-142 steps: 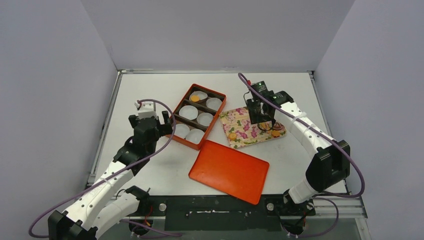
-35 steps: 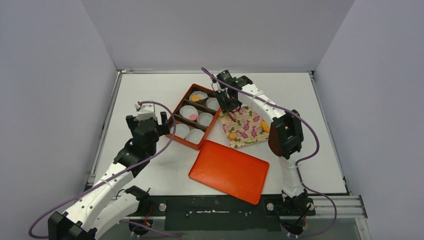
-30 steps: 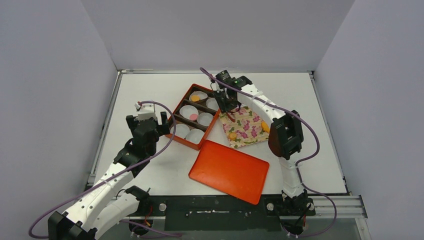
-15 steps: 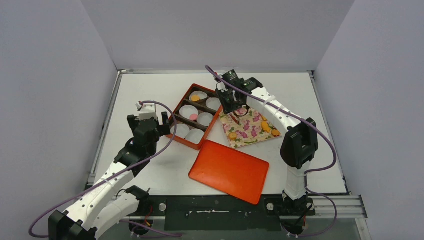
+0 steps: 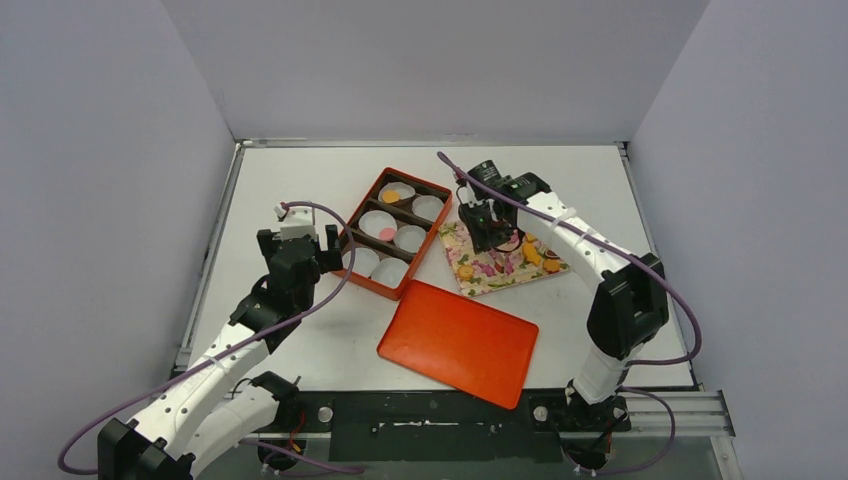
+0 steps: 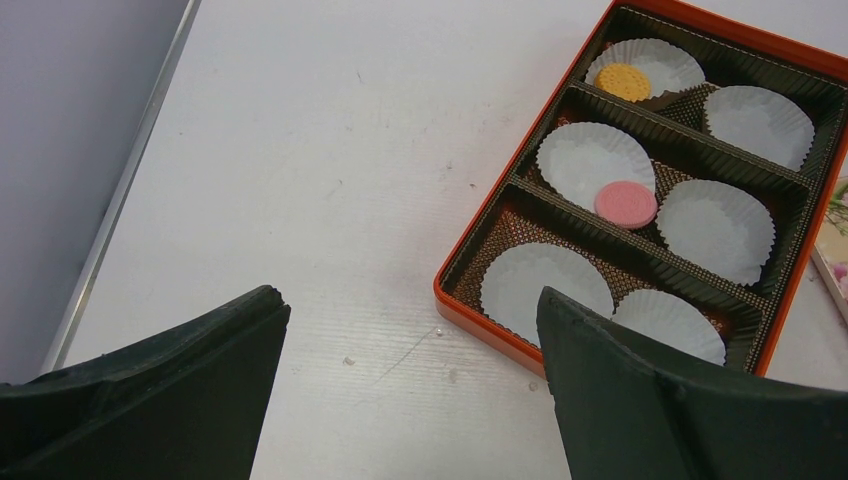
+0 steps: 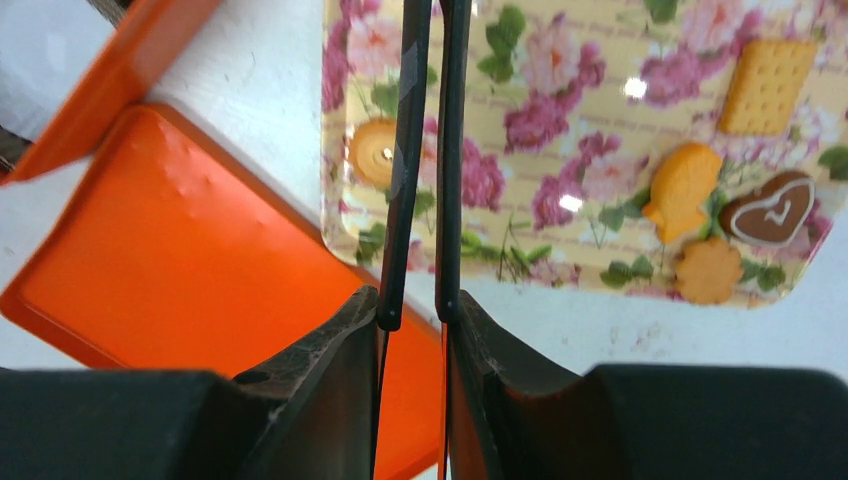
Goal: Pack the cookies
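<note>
Two cookies (image 6: 626,203) lie in the box (image 6: 437,290) and the rest on the tray (image 7: 600,130) at its 3 o'clock, where the right gripper (image 7: 412,310), clamped on tweezers (image 7: 413,120), must, I'd say, pinch another; the left gripper (image 6: 410,300) hangs wide apart.

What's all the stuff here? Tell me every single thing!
Box: one, orange, left of the tray.
Paper cups: six, white, in the box.
Cookies in the box: two; a yellow round one in a far corner cup, a pink round one in the middle row.
Flowery tray: one, yellow with pink flowers, right of the box.
Cookies on the tray: five; orange round, square, fish-shaped, flower-shaped, plus a brown heart.
Lid: one, orange, in front of the tray.
Tongs: one pair, black, in the right hand.
Table: one, white.
Left hand: open, empty, beside the box.
Right hand: shut on the tongs, over the tray.
</note>
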`<act>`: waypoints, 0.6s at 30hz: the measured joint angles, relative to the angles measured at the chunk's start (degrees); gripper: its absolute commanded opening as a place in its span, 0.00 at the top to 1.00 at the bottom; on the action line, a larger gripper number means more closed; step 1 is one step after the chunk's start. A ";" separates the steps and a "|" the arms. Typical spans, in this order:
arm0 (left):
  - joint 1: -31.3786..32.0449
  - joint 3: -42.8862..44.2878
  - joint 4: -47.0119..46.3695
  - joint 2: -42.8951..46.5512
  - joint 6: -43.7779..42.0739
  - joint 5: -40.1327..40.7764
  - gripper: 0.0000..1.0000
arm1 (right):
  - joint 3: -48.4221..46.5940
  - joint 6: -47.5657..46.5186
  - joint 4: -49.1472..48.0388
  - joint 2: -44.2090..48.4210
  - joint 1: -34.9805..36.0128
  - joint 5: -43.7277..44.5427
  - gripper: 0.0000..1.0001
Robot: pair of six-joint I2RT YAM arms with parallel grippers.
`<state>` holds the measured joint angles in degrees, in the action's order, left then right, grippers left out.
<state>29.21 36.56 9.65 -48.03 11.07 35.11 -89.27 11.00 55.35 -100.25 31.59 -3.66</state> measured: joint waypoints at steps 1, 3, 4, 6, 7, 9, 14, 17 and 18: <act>0.00 0.00 0.02 -0.07 -0.04 -0.02 0.07 | 1.18 0.20 0.57 1.05 0.02 0.04 0.75; 0.00 0.00 0.00 -0.11 -0.22 -0.07 0.07 | 3.21 0.52 1.64 2.91 0.20 0.20 0.75; 0.00 -0.02 0.00 -0.11 -0.28 -0.04 0.07 | 4.20 0.72 2.16 3.78 0.37 0.24 0.74; 0.00 -0.02 0.00 -0.15 -0.39 -0.07 0.07 | 5.57 1.29 3.30 4.98 0.98 0.26 0.73; 0.00 -0.02 0.00 -0.17 -0.44 -0.07 0.07 | 6.14 1.55 3.67 5.33 1.42 0.28 0.73; 0.00 -0.04 0.00 -0.31 -0.68 -0.09 0.07 | 7.26 1.92 4.13 5.79 2.49 0.46 0.72; 0.07 -0.24 0.00 -0.48 -0.90 -0.09 0.07 | 10.71 3.06 5.64 6.12 5.92 0.70 0.70; 0.07 -0.24 0.00 -0.48 -0.98 -0.09 0.07 | 11.93 3.54 6.45 6.12 7.43 0.90 0.69; 0.07 -0.24 0.00 -0.48 -1.01 -0.09 0.07 | 12.22 3.72 6.62 6.12 7.85 0.98 0.69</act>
<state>29.28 36.32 9.65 -48.51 10.07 35.03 -77.06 14.72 61.98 -94.13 39.44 -2.68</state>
